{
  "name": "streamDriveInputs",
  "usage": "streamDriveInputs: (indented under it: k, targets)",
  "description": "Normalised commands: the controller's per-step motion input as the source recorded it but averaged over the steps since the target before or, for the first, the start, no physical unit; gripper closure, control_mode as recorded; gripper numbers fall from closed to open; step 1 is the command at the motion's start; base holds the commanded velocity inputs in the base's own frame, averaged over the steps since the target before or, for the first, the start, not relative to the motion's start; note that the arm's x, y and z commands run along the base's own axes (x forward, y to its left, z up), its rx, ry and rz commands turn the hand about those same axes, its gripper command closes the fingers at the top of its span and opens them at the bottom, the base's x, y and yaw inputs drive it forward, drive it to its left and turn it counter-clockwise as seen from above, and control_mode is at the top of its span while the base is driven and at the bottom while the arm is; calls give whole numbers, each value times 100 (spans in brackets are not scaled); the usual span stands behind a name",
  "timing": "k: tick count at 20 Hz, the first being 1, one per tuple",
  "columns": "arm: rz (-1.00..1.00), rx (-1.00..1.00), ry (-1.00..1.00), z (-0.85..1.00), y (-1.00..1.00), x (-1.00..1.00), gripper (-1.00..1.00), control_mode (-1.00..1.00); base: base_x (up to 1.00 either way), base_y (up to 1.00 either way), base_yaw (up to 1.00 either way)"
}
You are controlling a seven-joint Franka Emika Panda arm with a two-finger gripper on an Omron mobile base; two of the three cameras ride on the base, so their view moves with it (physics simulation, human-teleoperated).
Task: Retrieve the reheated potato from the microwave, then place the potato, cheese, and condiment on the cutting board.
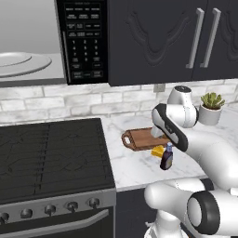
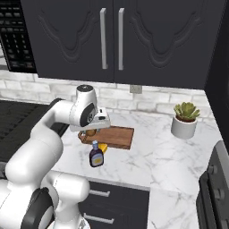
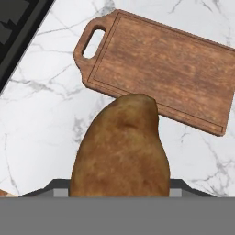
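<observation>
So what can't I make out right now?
- Claw fingertips: hand view, the brown lumpy potato covers them.
- Yellow cheese wedge: left base view, half behind the dark condiment bottle.
- Reddish wooden cutting board: right base view, handle end behind the arm.

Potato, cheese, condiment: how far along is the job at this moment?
Done: the potato is out of the microwave, whose turntable is bare. In hand: the gripper holds the potato over the counter by the cutting board, whose surface is bare. Left: set it down, then move the cheese and condiment, both on the counter beside the board.
</observation>
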Motion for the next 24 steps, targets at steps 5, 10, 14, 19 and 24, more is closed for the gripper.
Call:
streamDriveInputs:
  k: [5,10,14,19,24]
  targets:
    - [0,0,0,0,0,0,100,100,0,0,0]
    - [0,0,0,0,0,0,100,-100,0,0,0]
    - [0,0,0,0,0,0,100,-100,0,0,0]
    - [0,0,0,0,0,0,100,-100,0,0,0]
    - [0,0,0,0,0,0,100,-100,0,0,0]
